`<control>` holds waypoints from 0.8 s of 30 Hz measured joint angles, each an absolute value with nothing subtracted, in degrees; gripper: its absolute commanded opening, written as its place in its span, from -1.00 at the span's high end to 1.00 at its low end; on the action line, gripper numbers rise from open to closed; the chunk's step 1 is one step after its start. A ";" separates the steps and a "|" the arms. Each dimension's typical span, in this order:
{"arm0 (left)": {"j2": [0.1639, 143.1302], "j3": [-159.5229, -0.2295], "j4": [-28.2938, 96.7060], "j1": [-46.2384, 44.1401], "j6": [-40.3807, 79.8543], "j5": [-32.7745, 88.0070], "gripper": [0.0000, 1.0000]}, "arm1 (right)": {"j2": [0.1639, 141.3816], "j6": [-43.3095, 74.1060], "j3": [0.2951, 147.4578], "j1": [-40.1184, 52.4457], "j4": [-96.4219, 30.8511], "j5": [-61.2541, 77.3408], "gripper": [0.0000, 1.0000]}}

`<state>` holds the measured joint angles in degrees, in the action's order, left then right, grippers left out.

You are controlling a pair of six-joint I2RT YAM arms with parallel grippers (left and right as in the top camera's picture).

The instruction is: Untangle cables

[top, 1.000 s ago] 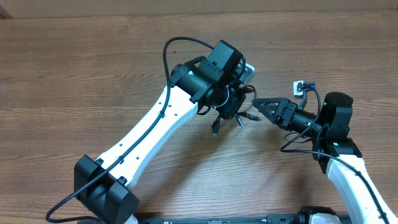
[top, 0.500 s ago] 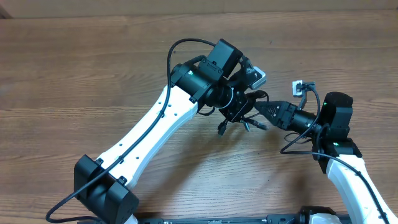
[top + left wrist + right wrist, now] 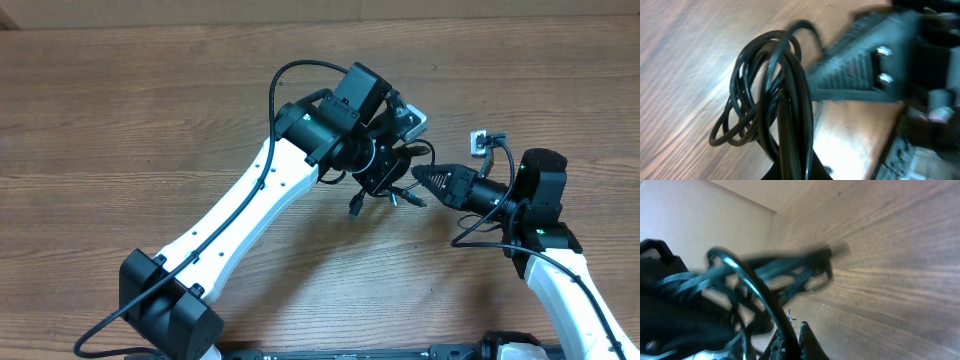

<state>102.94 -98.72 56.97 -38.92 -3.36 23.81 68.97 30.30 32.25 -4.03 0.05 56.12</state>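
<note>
Right hand [image 3: 420, 177] closed its jaws; it and left hand [image 3: 383, 172] both clamp 1 bundle of cables [image 3: 772, 95].

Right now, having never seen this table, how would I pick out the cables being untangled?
Follow the long white left arm across the wooden table to where the left gripper meets the right gripper. The cables are the bunch of thin black loops there, plug ends dangling, not the cords wired to the arms.

You have a brown wood-grain table [image 3: 150, 120] spread beneath both sets of jaws. In your right wrist view, 1 plain pale wall [image 3: 705, 210] rises past the table's far edge, ahead of the jaws.
</note>
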 measured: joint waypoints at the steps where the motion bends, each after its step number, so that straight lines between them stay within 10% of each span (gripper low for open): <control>1: 102.94 -98.72 56.84 -38.92 -1.39 21.02 0.91 | 68.97 30.63 32.25 -4.03 -0.93 56.01 0.92; 24: 103.15 -98.72 56.49 -38.98 24.47 -5.15 0.91 | 68.97 43.07 32.32 -3.73 -12.93 46.46 0.78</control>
<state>103.15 -98.72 56.49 -38.98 24.47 -5.15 68.97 43.07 32.32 -3.73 -12.93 46.46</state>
